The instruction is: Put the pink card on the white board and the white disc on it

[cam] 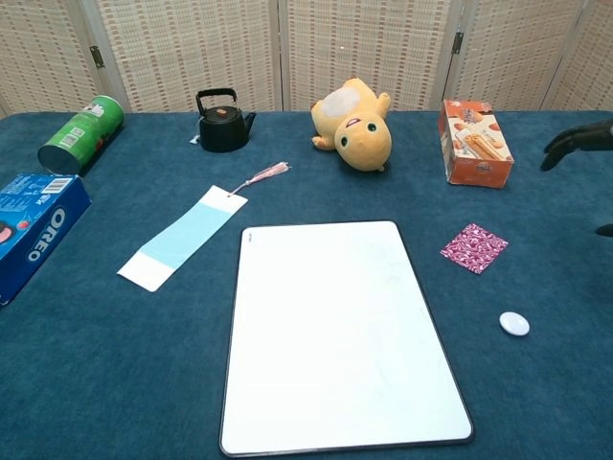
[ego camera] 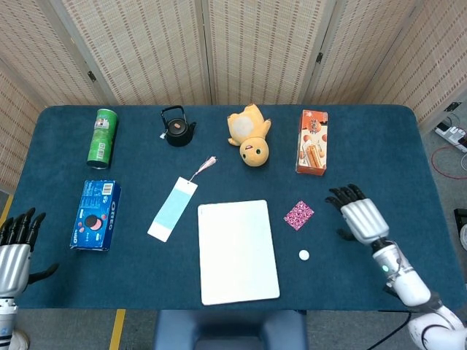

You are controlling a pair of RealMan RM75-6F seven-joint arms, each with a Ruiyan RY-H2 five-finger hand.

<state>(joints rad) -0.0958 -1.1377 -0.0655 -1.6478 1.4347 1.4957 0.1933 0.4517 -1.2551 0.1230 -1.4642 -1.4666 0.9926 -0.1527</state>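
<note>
The pink patterned card (ego camera: 298, 215) (cam: 474, 247) lies flat on the blue cloth, right of the white board (ego camera: 238, 250) (cam: 340, 330). The small white disc (ego camera: 303, 255) (cam: 514, 324) rests just below the card. My right hand (ego camera: 359, 215) (cam: 581, 140) hovers open to the right of the card, fingers spread, holding nothing. At the table's left front edge my left hand (ego camera: 16, 251) stays open and empty; only the head view shows it.
Along the back stand a green can (ego camera: 102, 137), a black teapot (ego camera: 177, 128), a yellow plush toy (ego camera: 249, 135) and an orange snack box (ego camera: 312, 142). A blue Oreo box (ego camera: 95, 214) and a light-blue bookmark (ego camera: 174, 207) lie left of the board.
</note>
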